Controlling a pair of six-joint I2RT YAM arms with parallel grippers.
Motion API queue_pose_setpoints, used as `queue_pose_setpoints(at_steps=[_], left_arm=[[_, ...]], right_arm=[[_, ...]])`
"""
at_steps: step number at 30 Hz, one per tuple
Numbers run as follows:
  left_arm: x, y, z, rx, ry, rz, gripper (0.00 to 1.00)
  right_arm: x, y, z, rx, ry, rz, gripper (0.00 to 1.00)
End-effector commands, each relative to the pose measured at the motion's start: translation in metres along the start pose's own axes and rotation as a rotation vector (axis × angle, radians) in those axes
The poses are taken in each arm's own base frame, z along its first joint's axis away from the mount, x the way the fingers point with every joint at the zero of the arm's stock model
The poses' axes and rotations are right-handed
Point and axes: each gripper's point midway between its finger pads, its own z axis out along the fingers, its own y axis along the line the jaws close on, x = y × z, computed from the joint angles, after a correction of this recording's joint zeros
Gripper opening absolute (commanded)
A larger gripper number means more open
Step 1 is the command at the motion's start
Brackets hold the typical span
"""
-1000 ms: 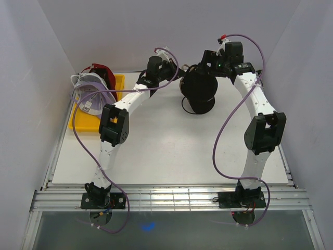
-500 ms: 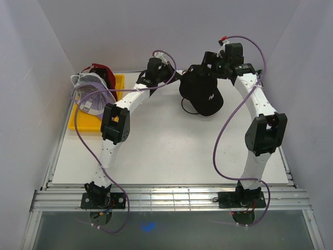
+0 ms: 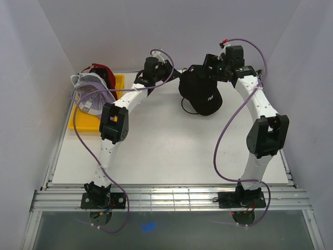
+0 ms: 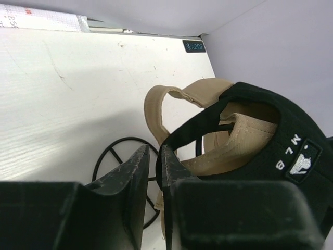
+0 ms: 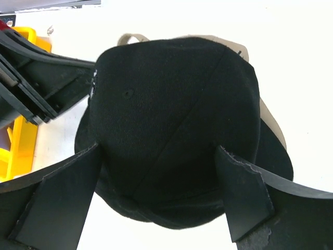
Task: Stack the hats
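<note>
The top external view shows the black cap (image 3: 202,95) at the far middle of the table (image 3: 156,151), between the two grippers, with a small white logo turned toward the camera. The left gripper (image 3: 178,79) is brought up to the cap from the left and the right gripper (image 3: 204,70) from the right and above. At the far left corner a yellow tray (image 3: 119,83) is seen, and in it a lavender cap (image 3: 99,88) is piled with a dark red cap (image 3: 98,68) just behind it, well apart from the black cap.

In the left wrist view the left gripper (image 4: 155,148) is seen released. Its jaws are parted by a narrow slit through which the white table is visible, and nothing is caught between them. The rear rim of the black cap (image 4: 260,135) is met by the tip of the right-hand finger. The cap is presented from the back. Its tan lining and tan strap (image 4: 156,104) are exposed, and a small stitched badge (image 4: 301,162) is carried on the rear panel. A black wire ring (image 4: 124,139) with spokes is laid on the table just beneath the cap's rear.

In the right wrist view the right gripper (image 5: 158,149) is spread wide, with one finger placed at each flank of the crown of the black cap (image 5: 171,114). Whether the fabric is pressed by those fingers cannot be told. The left gripper's fingers are seen at the cap's upper left.
</note>
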Motion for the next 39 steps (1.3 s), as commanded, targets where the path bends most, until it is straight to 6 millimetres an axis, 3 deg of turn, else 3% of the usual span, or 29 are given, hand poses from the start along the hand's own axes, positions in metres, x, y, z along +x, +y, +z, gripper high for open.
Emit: queue_pose_setpoints(at_steps=[1,4,9,18,24,27,28,29,32,35,36,39], left_arm=[[-0.062,-0.039,-0.028,0.079,-0.116,0.058,0.3],[-0.073,-0.05,-0.028,0.123,-0.124,0.065,0.34],[-0.071,-0.062,-0.023,0.208,-0.1,0.063,0.37],[-0.058,-0.058,-0.018,0.241,-0.053,0.036,0.4],[-0.075,-0.066,-0.044,0.221,-0.096,0.074,0.54],[-0.086,-0.072,-0.058,0.216,-0.109,0.096,0.58],[-0.095,-0.082,-0.069,0.225,-0.127,0.108,0.59],[-0.092,-0.076,-0.072,0.206,-0.125,0.108,0.59],[-0.096,-0.082,-0.087,0.194,-0.137,0.123,0.61],[-0.101,-0.089,-0.111,0.151,-0.154,0.138,0.61],[-0.115,-0.104,-0.133,0.133,-0.202,0.149,0.61],[-0.106,-0.085,-0.16,-0.027,-0.198,0.12,0.61]], right_arm=[[-0.01,0.008,-0.018,-0.007,-0.047,0.006,0.93],[-0.005,0.008,-0.022,-0.011,-0.051,0.023,0.92],[0.002,0.008,-0.028,-0.011,-0.053,0.041,0.91],[0.004,0.009,-0.033,-0.002,-0.06,0.072,0.91],[-0.014,0.016,-0.046,-0.008,-0.104,0.063,0.92],[-0.022,0.02,-0.052,-0.011,-0.119,0.064,0.93],[-0.021,0.019,-0.054,-0.002,-0.111,0.068,0.93],[-0.024,0.02,-0.057,-0.002,-0.116,0.067,0.93],[-0.026,0.022,-0.065,-0.001,-0.126,0.074,0.94],[-0.03,0.026,-0.078,-0.009,-0.138,0.083,0.95],[-0.03,0.028,-0.081,-0.009,-0.139,0.084,0.95],[-0.036,0.036,-0.099,-0.031,-0.154,0.087,0.95]])
